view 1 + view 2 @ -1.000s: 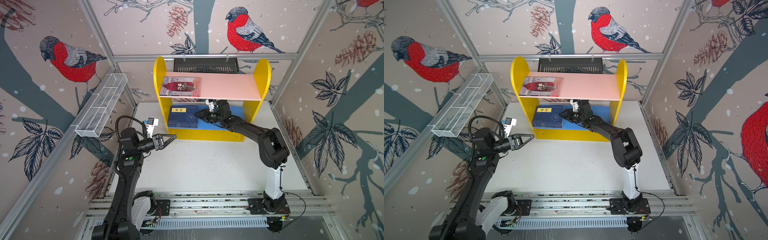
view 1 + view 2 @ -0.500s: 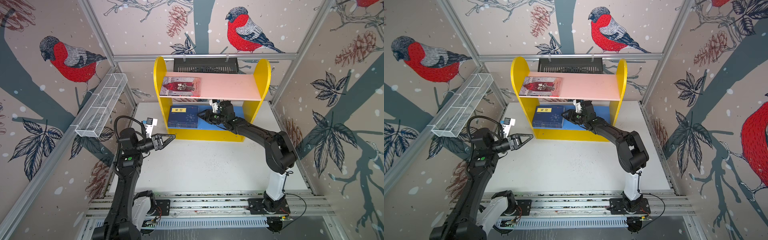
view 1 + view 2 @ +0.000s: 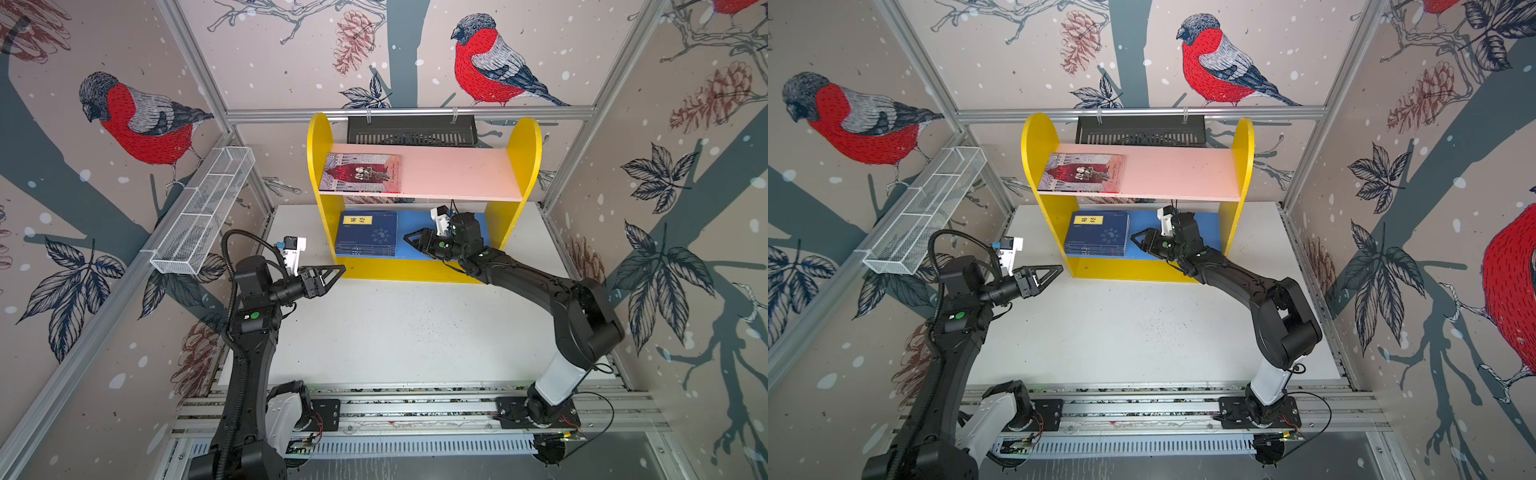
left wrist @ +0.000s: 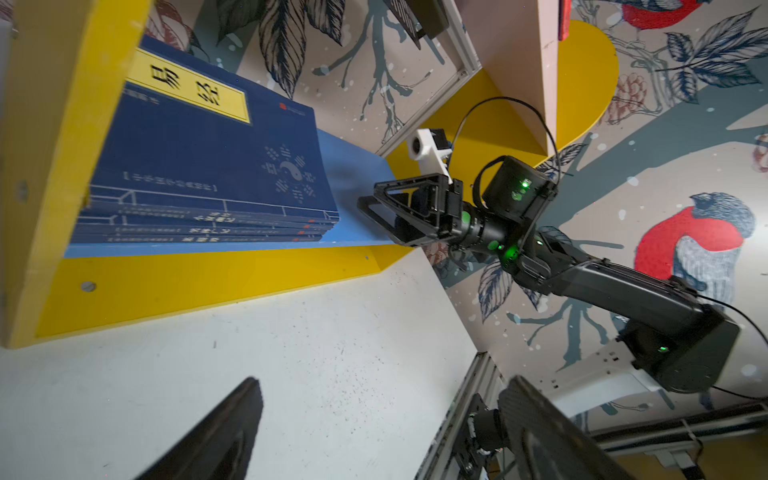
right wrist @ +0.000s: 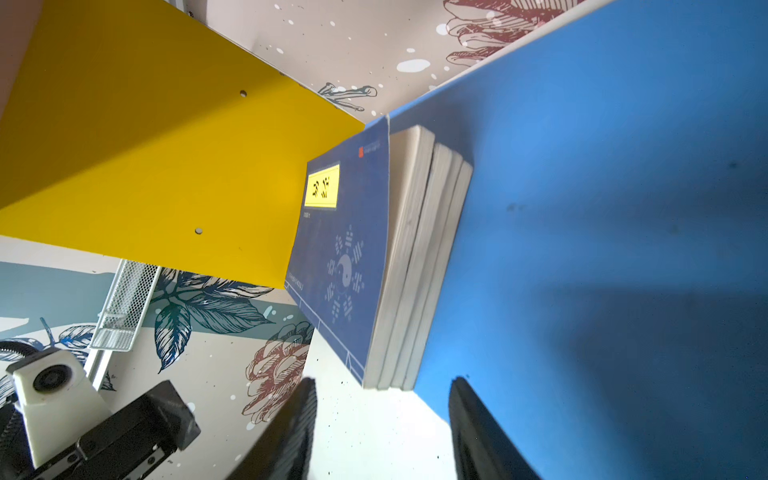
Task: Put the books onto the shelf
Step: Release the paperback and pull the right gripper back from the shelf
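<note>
navy books (image 3: 368, 235) stacked flat at left end of blue lower board (image 5: 602, 166), grey-and-red book (image 3: 360, 172) on pink upper board (image 3: 457, 174), right gripper (image 3: 408, 239) spread, empty, beside stack, left gripper (image 3: 341, 269) spread above table (image 3: 395, 332)

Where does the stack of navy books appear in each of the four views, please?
Top view: stack of navy books on the blue lower board, against the yellow side panel.
Top view: same spot.
Left wrist: between that panel and the right gripper.
Right wrist: just ahead of the fingers, page edges showing.
Shared landmark: the yellow title label on the top cover.
</note>
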{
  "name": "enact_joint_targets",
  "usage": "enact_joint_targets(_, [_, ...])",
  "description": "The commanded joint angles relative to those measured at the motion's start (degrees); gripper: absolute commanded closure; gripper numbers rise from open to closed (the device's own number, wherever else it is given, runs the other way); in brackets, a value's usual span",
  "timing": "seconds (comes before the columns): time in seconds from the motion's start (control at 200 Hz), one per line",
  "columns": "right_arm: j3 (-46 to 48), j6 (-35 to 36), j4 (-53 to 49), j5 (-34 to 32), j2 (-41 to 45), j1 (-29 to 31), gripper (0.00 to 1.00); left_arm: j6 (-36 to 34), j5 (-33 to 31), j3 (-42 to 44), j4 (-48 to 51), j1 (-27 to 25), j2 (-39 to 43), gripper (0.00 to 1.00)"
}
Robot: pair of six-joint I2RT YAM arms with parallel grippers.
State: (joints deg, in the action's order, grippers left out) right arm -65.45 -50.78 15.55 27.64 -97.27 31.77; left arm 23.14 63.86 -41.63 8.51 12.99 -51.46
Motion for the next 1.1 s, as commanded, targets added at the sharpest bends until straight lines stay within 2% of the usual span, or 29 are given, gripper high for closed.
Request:
enact_joint_targets(0.0, [2.8,1.3,3.2,-2.2,2.9,1.1,0.46,-4.7,-6.1,-0.7,3.2,0.8,0.2,0.08])
enact_joint_targets(0.1, [4.8,3.2,1.8,-3.5,5.7,2.8,0.45,-6.7,-10.8,-1.0,4.7,1.4,0.1,0.08])
enact_joint_targets(0.225, [5.3,9.2,-3.3,-6.0,8.3,6.4,0.43,-9.9,-18.6,-1.1,6.4,1.5,0.0,0.05])
enact_joint_targets(0.35, [6.7,14.6,-7.5,-11.8,11.4,9.5,0.38,-10.7,-27.0,0.3,4.8,1.5,0.7,0.04])
enact_joint_targets(0.455, [10.5,16.5,-7.0,-16.4,15.2,10.8,0.35,-10.7,-34.1,2.0,1.9,1.5,1.9,0.04])
enact_joint_targets(0.555, [15.4,17.3,-4.5,-22.0,19.3,11.3,0.27,-10.0,-40.0,4.4,-1.5,1.6,3.5,0.04])
enact_joint_targets(0.615, [18.8,19.2,-2.0,-25.5,22.0,11.9,0.22,-10.7,-40.7,6.4,-4.1,1.7,4.5,0.04])
enact_joint_targets(0.711, [23.0,22.8,0.4,-32.0,25.3,13.2,0.09,-10.8,-40.7,9.5,-8.3,1.8,5.6,0.03])
enact_joint_targets(0.861, [27.5,28.2,1.6,-39.2,30.8,13.6,0.07,-11.8,-41.8,11.9,-13.2,1.8,4.4,0.03])
enact_joint_targets(0.971, [33.1,33.5,6.0,-42.8,35.2,13.5,0.06,-13.8,-43.0,13.4,-16.5,1.8,2.9,0.03])
enact_joint_targets(1.011, [35.4,35.4,7.7,-43.4,37.0,13.2,0.01,-14.2,-44.0,14.3,-18.3,1.8,2.3,0.03])
enact_joint_targets(1.091, [38.8,35.4,8.4,-45.6,40.5,11.2,0.01,-14.2,-46.1,15.7,-21.1,1.9,0.8,0.03])
